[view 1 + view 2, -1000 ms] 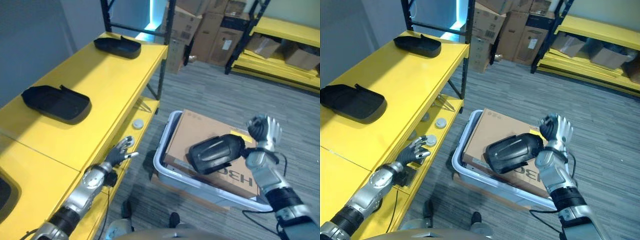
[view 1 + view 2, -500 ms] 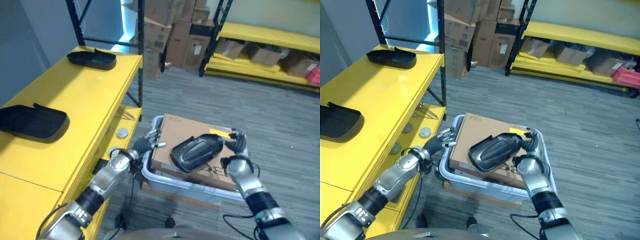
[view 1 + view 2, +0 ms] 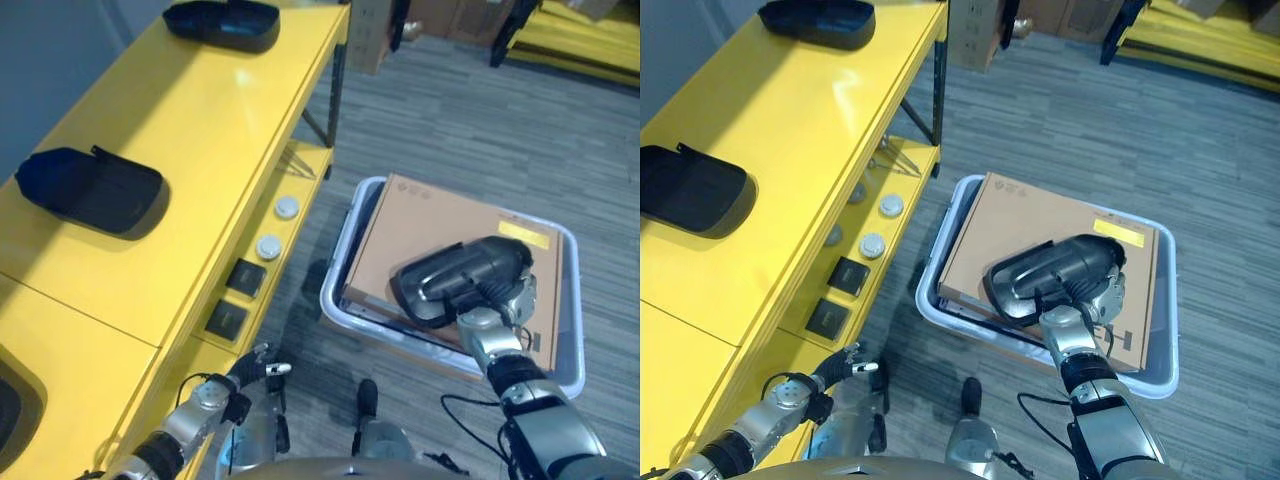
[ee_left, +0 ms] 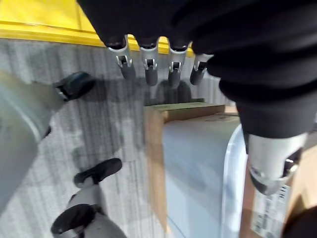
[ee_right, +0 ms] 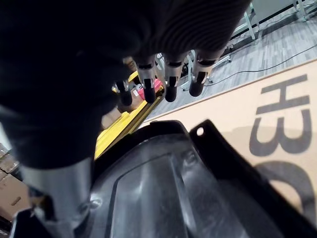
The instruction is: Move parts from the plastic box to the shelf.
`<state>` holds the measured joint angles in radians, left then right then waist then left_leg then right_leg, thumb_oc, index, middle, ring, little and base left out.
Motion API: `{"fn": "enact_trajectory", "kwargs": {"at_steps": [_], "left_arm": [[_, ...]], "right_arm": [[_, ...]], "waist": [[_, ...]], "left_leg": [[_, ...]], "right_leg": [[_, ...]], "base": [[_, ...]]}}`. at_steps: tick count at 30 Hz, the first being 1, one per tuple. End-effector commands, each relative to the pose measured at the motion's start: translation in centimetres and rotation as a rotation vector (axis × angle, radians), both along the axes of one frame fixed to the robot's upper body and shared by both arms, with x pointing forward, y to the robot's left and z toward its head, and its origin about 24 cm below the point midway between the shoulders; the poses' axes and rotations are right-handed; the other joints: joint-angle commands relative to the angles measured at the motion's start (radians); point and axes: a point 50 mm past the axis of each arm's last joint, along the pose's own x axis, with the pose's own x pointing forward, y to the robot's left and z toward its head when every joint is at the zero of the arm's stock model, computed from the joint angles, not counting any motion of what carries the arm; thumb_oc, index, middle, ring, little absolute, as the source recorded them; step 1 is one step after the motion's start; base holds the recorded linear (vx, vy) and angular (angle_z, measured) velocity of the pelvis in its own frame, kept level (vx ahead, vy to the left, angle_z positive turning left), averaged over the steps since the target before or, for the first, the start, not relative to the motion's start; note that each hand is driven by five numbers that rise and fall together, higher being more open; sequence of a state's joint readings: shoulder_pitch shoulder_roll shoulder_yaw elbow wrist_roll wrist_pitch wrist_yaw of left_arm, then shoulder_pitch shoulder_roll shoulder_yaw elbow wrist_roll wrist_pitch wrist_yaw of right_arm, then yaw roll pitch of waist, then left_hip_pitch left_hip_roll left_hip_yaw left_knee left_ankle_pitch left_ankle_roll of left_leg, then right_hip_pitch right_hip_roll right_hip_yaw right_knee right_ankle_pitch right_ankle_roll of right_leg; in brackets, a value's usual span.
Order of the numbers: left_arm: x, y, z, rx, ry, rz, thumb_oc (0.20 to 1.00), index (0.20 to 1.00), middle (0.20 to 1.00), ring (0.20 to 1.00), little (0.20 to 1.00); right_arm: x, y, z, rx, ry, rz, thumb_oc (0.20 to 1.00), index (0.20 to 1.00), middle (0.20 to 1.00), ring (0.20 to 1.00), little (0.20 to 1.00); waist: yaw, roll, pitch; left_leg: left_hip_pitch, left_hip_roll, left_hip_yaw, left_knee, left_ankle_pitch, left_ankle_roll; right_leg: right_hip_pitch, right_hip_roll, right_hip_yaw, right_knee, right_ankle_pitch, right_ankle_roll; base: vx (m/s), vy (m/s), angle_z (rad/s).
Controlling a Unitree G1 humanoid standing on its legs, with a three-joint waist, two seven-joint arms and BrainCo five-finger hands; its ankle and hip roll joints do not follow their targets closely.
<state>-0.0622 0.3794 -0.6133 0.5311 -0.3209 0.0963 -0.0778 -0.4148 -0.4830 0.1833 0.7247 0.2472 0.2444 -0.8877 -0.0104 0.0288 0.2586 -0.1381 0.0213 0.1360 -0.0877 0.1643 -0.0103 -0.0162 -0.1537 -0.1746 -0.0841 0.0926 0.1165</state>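
We keep our right hand [image 3: 497,318] at the near right end of the glossy black moulded plastic part [image 3: 460,279], which lies on the flat brown cardboard carton sitting in the pale grey plastic box [image 3: 340,283] on the floor to our right. From the right wrist view the fingers [image 5: 170,85] reach out straight over the part's rim with the thumb low beside it, so we judge the hand to be spread over the part and not clamped on it; whether the palm actually touches the shell we cannot tell. The cardboard serves as a firm level bed, which is likely why the part sits there, hollow side down and easy to reach from above. Our left hand [image 3: 247,368] hangs low and empty near the foot of the long yellow metal shelf [image 3: 190,130], fingers loosely apart, well clear of the box, probably kept out of the way. Three similar black parts already rest on the shelf top, one at the far end [image 3: 221,22] and two nearer [image 3: 90,189], spaced apart, so the open yellow surface between and near them looks like the natural place for this one.
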Motion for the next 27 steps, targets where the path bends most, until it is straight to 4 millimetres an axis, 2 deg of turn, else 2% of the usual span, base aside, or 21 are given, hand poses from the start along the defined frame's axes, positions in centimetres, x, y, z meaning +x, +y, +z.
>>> {"fn": "enact_trajectory", "kwargs": {"at_steps": [1,5,7,12,13,15,18,20,26,27], "left_arm": [[2.3,-3.0,1.6,-0.063,-0.157,-0.041,1.000,1.000,1.000,1.000,1.000],[2.3,-3.0,1.5,-0.074,-0.165,-0.006,1.000,1.000,1.000,1.000,1.000],[2.7,-3.4,1.7,-0.089,-0.183,0.001,1.000,1.000,1.000,1.000,1.000],[3.8,-3.7,2.4,-0.103,-0.217,0.012,1.000,1.000,1.000,1.000,1.000],[3.9,-3.6,2.5,-0.102,-0.221,0.012,1.000,1.000,1.000,1.000,1.000],[4.2,-3.6,2.5,-0.102,-0.222,0.009,1.000,1.000,1.000,1.000,1.000],[4.0,-4.1,2.3,-0.107,-0.217,-0.003,1.000,1.000,1.000,1.000,1.000],[3.9,-4.3,2.2,-0.110,-0.216,-0.003,1.000,1.000,1.000,1.000,1.000],[3.7,-4.2,1.9,-0.106,-0.204,0.000,1.000,1.000,1.000,1.000,1.000],[3.5,-4.0,1.8,-0.103,-0.200,-0.002,1.000,1.000,1.000,1.000,1.000]], "right_arm": [[0.7,-1.6,2.4,-0.054,-0.084,-0.084,1.000,1.000,1.000,1.000,1.000],[0.2,-1.0,1.1,-0.024,-0.021,-0.054,1.000,1.000,1.000,1.000,1.000],[0.3,-0.4,0.0,-0.001,0.074,-0.009,1.000,1.000,1.000,1.000,1.000],[0.8,0.1,-0.7,0.023,0.142,-0.024,1.000,1.000,1.000,1.000,1.000],[0.8,0.2,-0.9,0.044,0.158,-0.033,0.805,0.805,0.805,0.805,0.805],[0.6,0.6,-1.9,0.084,0.198,-0.051,0.200,0.200,0.200,0.200,0.200],[-0.5,0.7,-3.7,0.141,0.232,-0.122,0.200,0.200,0.200,0.200,0.200],[-0.9,0.5,-4.1,0.155,0.230,-0.155,0.200,0.200,0.200,0.200,0.200],[-1.5,-0.6,-4.0,0.150,0.203,-0.228,0.200,0.200,0.200,0.200,0.200],[-1.4,-1.3,-3.6,0.136,0.186,-0.243,0.200,0.200,0.200,0.200,0.200]], "waist": [[0.017,0.032,-0.026],[0.018,0.043,-0.008],[0.022,0.054,0.011],[0.039,0.071,0.051],[0.042,0.073,0.058],[0.052,0.076,0.065],[0.066,0.083,0.066],[0.072,0.087,0.067],[0.080,0.095,0.064],[0.080,0.097,0.063]], "left_leg": [[0.116,0.050,-0.024,0.000,-0.112,-0.059],[0.106,0.044,-0.033,0.000,-0.110,-0.060],[0.094,0.038,-0.038,0.000,-0.105,-0.062],[0.064,0.031,-0.054,0.000,-0.093,-0.065],[0.059,0.030,-0.059,0.000,-0.092,-0.066],[0.052,0.027,-0.066,0.000,-0.089,-0.067],[0.049,0.025,-0.075,0.000,-0.088,-0.067],[0.048,0.025,-0.079,0.000,-0.088,-0.066],[0.052,0.025,-0.084,0.000,-0.088,-0.068],[0.055,0.024,-0.085,0.000,-0.089,-0.069]], "right_leg": [[-0.008,-0.039,0.003,-0.003,0.041,0.049],[-0.015,-0.047,0.001,-0.003,0.043,0.050],[-0.025,-0.054,0.000,-0.003,0.047,0.049],[-0.048,-0.062,-0.007,-0.003,0.053,0.048],[-0.051,-0.062,-0.011,-0.003,0.053,0.048],[-0.053,-0.064,-0.021,-0.003,0.054,0.047],[-0.050,-0.067,-0.034,-0.003,0.052,0.046],[-0.049,-0.068,-0.039,-0.003,0.052,0.045],[-0.043,-0.070,-0.045,-0.003,0.050,0.045],[-0.041,-0.071,-0.046,-0.003,0.050,0.045]], "base": [[0.00,0.104,0.04],[0.00,0.077,0.00],[-0.03,0.084,-0.01],[-0.06,0.023,-0.01],[-0.04,-0.006,0.04],[-0.02,-0.013,0.07],[0.01,-0.020,0.12],[0.00,-0.013,0.06],[0.01,-0.017,0.09],[0.01,-0.014,0.06]]}}
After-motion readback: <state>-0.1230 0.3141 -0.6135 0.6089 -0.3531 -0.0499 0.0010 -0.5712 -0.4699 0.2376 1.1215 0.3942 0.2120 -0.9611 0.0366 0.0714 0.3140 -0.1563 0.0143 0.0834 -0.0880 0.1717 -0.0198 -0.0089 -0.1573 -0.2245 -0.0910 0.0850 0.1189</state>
